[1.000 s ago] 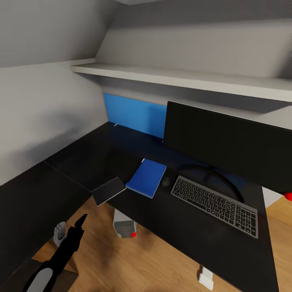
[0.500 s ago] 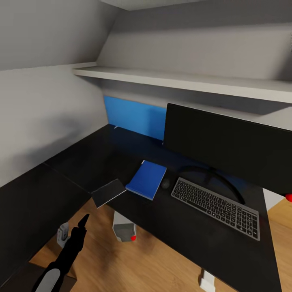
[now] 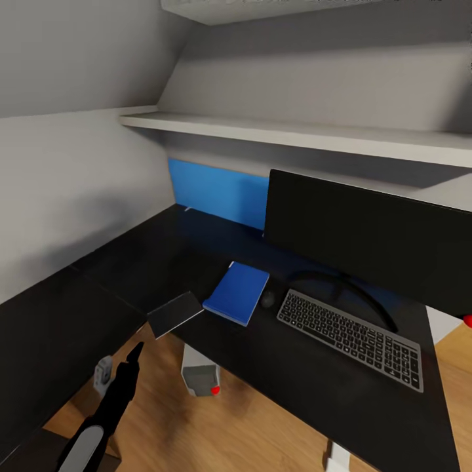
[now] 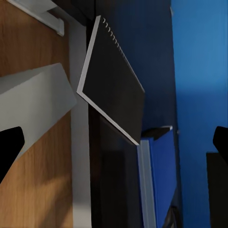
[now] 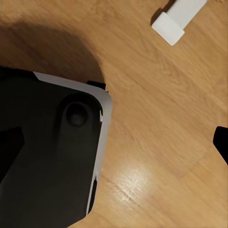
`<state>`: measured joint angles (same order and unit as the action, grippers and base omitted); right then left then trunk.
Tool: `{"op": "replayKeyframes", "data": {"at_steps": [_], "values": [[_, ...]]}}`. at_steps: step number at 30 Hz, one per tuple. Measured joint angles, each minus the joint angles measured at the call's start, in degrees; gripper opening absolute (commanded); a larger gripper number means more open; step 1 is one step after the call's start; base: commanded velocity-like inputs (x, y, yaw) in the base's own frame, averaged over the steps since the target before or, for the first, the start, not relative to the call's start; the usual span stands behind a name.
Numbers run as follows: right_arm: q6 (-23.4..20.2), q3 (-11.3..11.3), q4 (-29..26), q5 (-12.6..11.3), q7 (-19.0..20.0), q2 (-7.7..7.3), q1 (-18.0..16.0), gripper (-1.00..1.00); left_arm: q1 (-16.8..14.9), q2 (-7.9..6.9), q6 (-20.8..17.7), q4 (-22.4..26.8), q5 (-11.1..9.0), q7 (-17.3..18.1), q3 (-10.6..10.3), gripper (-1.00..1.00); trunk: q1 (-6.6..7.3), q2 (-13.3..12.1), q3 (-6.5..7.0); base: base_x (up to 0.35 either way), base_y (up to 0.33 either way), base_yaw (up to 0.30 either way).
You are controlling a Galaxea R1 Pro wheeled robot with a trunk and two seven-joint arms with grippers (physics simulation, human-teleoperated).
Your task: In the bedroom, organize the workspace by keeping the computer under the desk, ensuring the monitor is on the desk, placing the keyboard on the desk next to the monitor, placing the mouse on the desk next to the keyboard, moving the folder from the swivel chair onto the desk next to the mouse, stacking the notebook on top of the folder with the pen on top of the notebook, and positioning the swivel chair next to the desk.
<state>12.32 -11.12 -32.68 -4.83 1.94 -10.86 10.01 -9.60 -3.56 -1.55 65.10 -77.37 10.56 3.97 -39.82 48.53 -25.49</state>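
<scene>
1. Three views, head first: the desk (image 3: 308, 387) carries the monitor (image 3: 367, 236), with the keyboard (image 3: 351, 339) in front of it, the mouse (image 3: 267, 299) just left of the keyboard and the folder (image 3: 238, 292) left of the mouse. The notebook (image 3: 174, 313) lies left of the folder, one corner jutting past the near desk edge. The computer (image 3: 200, 380) stands on the floor beneath. The left gripper (image 3: 131, 362) hangs below and nearer than the notebook; from this angle I cannot tell how far its jaws stand apart.
2. Left wrist view: the notebook (image 4: 114, 80) sits ahead between widely parted black fingertips (image 4: 9, 147), which hold nothing; the folder (image 4: 161, 175) lies beyond.
3. Right wrist view: that gripper's dark tips sit at the picture's edges, spread apart and empty, over the wood floor (image 5: 156, 123) and a black-and-white body (image 5: 52, 156).
4. Judgement: the notebook looks thin, light and fairly stiff; the overhanging corner seems the easiest place to pinch, since its flat cover offers no other purchase.
</scene>
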Motion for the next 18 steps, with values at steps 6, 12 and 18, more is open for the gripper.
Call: {"op": "replayKeyframes", "data": {"at_steps": [6,12,18], "values": [[-0.04,0.0,0.03,-0.01,0.04,-0.12,0.0,1.0,-0.54,0.04,0.45,-0.49,0.08,0.06,-0.06,1.0,-1.32,2.41,-0.51,0.0,0.0,0.0],[-0.08,0.0,0.04,-0.02,0.05,-0.18,0.0,1.0,-0.7,0.07,1.31,-0.68,1.48,0.1,-0.09,1.0,-2.64,4.82,-1.03,0.0,0.0,0.0],[-0.11,0.0,0.04,-0.02,0.06,-0.23,0.0,1.0,-0.74,0.01,1.78,-0.81,2.14,1.97,0.04,1.0,-3.96,7.23,-1.54,0.0,0.0,0.001]]}}
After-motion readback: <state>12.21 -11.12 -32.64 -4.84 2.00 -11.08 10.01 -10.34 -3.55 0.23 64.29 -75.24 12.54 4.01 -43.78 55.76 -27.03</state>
